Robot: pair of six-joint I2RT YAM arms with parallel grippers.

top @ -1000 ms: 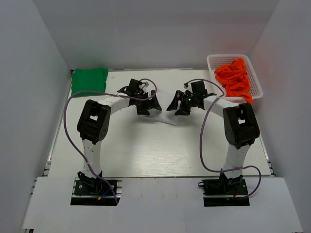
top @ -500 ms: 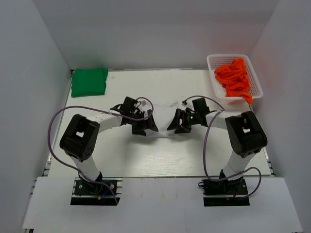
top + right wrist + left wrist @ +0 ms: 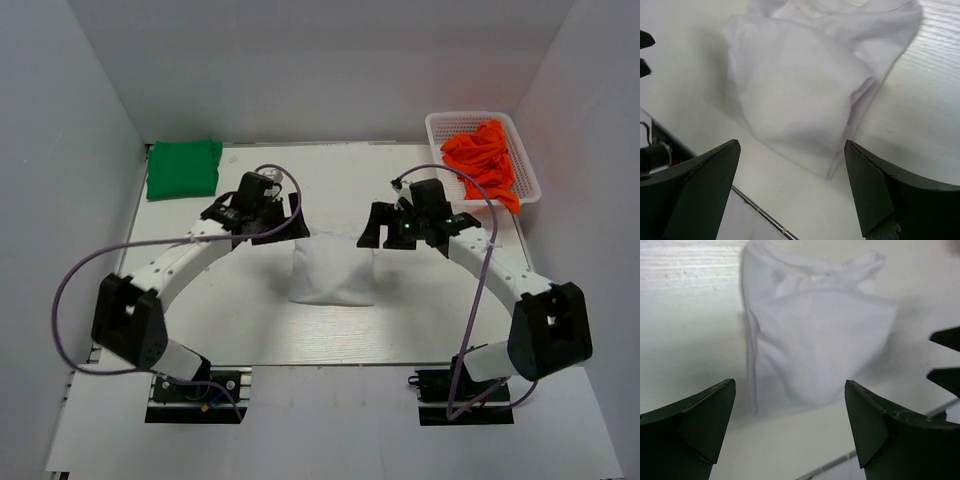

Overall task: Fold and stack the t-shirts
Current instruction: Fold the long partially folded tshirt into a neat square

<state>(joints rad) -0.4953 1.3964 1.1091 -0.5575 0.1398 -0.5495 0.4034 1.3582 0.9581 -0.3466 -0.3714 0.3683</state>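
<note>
The white t-shirt point(image 3: 333, 270) lies folded into a rough rectangle in the middle of the table, also seen in the left wrist view point(image 3: 812, 340) and the right wrist view point(image 3: 795, 85). The green t-shirt point(image 3: 184, 168) lies folded at the far left corner. My left gripper point(image 3: 283, 226) hovers open just beyond the white shirt's far left corner, its jaws point(image 3: 790, 383) wide apart and empty. My right gripper point(image 3: 385, 234) hovers open beyond the far right corner, also empty point(image 3: 792, 142). Neither touches the cloth.
A white lattice basket point(image 3: 437, 130) holding crumpled orange cloth point(image 3: 483, 158) stands at the far right corner. White walls close in the table on three sides. Purple cables loop beside both arms. The table's near edge point(image 3: 760, 215) shows below the shirt.
Both grippers dipped toward the near side, then rose back toward the far side. The white t-shirt now lies folded and free between them. The right jaws opened wider.
</note>
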